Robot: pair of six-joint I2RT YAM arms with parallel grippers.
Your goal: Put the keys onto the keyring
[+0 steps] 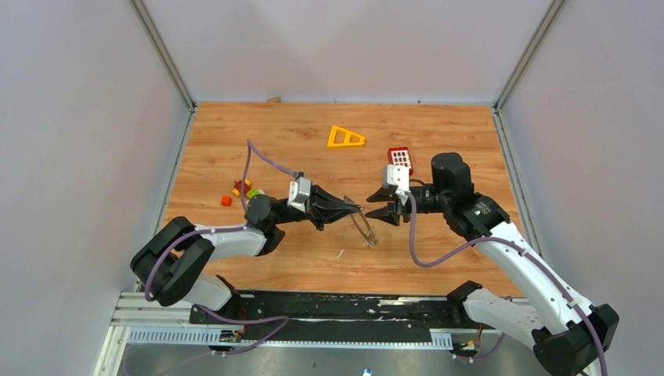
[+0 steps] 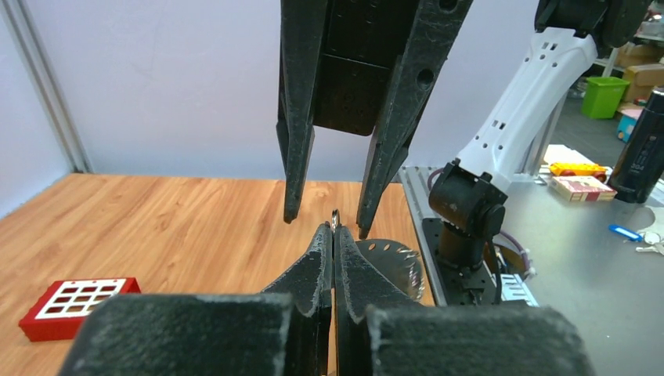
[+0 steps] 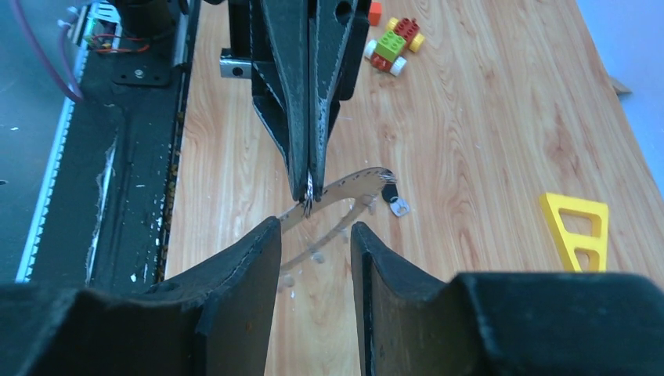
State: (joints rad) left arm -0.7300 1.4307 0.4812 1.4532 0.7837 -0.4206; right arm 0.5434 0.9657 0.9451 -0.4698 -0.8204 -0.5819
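The keyring (image 3: 350,185) is a thin grey ring held on edge above the wooden table. My left gripper (image 1: 358,208) is shut on its rim, which shows at the fingertips in the left wrist view (image 2: 334,216) and in the right wrist view (image 3: 308,193). In the top view the keyring (image 1: 366,229) slants down from the tips. A tiny black-headed key (image 3: 394,200) with a silvery tip sits at the ring's far end; I cannot tell whether it hangs on the ring. My right gripper (image 1: 369,205) is open and empty, its fingers (image 2: 291,196) either side of the left fingertips.
A red keypad block (image 1: 400,159) lies behind the right gripper. A yellow triangular frame (image 1: 345,138) lies at the back middle. Several small coloured bricks (image 1: 241,192) lie at the left. The black rail (image 1: 329,309) runs along the near edge.
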